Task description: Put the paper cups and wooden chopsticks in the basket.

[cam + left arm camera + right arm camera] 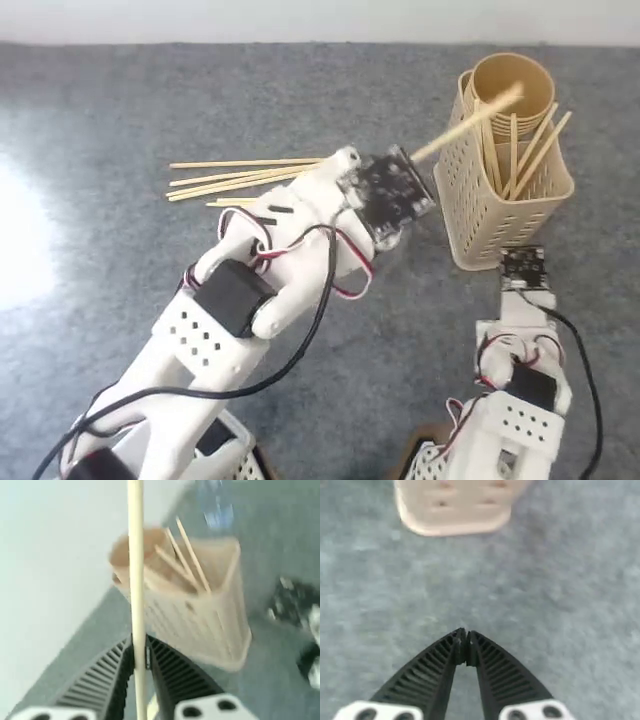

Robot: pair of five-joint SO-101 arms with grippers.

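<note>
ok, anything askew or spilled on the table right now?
Nothing spilled or damaged. The beige perforated basket stands upright; the wooden chopsticks inside it lean out past the rim. Other wooden chopsticks lie loose on the grey table, not yet collected.

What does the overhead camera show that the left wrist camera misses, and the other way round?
From above: loose chopsticks lying on the grey table. From the left wrist: the left gripper up close, shut on the held chopstick. Both: that chopstick pointing toward the basket, which already holds a paper cup and several sticks.
</note>
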